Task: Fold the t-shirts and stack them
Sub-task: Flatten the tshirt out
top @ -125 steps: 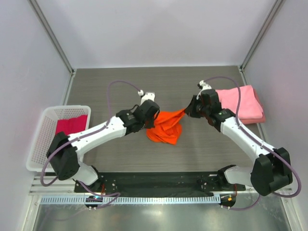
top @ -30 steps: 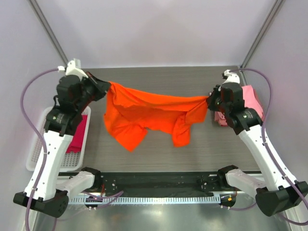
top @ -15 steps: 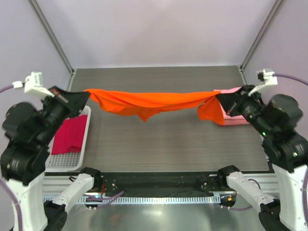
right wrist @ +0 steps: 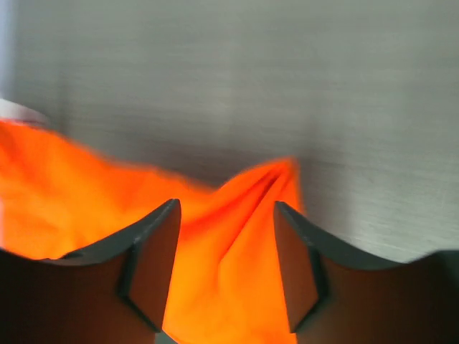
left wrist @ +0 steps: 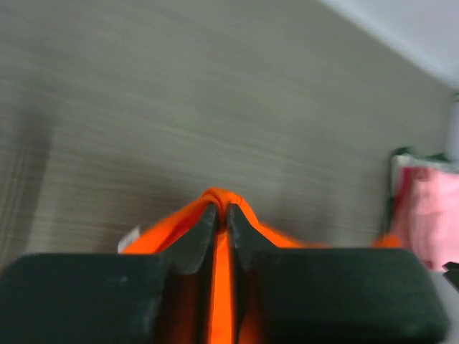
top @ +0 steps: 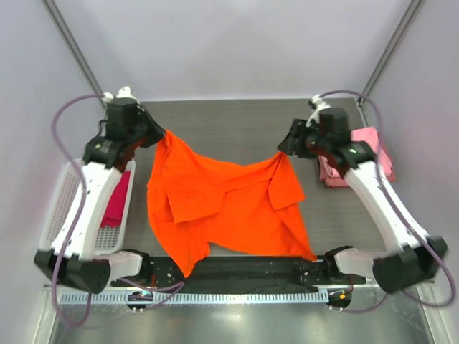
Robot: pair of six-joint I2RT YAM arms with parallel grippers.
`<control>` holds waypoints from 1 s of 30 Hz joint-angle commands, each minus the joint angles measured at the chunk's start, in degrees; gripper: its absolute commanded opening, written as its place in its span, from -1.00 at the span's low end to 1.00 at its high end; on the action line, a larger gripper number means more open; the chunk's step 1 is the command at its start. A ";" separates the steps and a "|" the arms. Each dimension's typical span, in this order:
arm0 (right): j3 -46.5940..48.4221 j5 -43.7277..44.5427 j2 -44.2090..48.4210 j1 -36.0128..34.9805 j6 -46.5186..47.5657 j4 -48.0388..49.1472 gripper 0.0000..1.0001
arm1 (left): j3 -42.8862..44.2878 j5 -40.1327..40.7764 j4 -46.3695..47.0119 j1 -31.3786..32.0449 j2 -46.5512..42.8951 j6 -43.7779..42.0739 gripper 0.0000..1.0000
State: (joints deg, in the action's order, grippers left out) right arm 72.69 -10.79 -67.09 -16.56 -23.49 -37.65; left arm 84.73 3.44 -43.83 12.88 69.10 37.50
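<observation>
The orange t-shirt [top: 229,204] hangs spread and rumpled above the middle of the bench [top: 237,122]. Its lower part runs down to 6 o'clock, where it drapes over the near edge.

The left jaws, at 10 o'clock, are pinched tight on a ridge of the orange cloth. The right jaws, at 2 o'clock, stand well apart, with orange fabric hanging loose between and beyond them; they grip nothing.

Folded pink t-shirts [top: 380,147] sit at 3 o'clock, and a magenta t-shirt [top: 115,204] lies in the white basket [top: 61,208] at 9 o'clock.

The shirt looks light and wholly limp, so it probably sags and bunches wherever it is unsupported. It is not fragile, though a shallow pinch on one layer may slip. The best holds are likely the corners of one edge, shoulder or hem, taken deep on doubled cloth. Held by one corner only, it could drag toward the overhanging side.
</observation>
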 commanded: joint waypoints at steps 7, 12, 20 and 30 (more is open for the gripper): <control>-16.07 -2.04 1.15 0.38 -2.36 9.35 0.44 | -10.53 -3.26 11.66 -1.46 2.90 2.76 0.66; -27.14 -1.62 6.35 -0.23 -4.02 7.42 0.26 | -18.80 -8.88 11.58 -1.46 -4.23 3.02 0.79; -38.74 -2.74 7.24 -2.42 -9.38 14.41 -0.01 | -37.95 -11.79 14.21 -1.46 -13.46 8.20 0.70; -36.03 5.08 3.54 -15.17 -6.76 17.95 -0.08 | -50.27 -15.48 17.29 -0.59 -14.87 10.23 0.33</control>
State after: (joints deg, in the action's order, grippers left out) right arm 33.87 -8.51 -64.03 -31.05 -31.05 -24.53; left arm 35.86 -9.28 -30.22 11.68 55.40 46.65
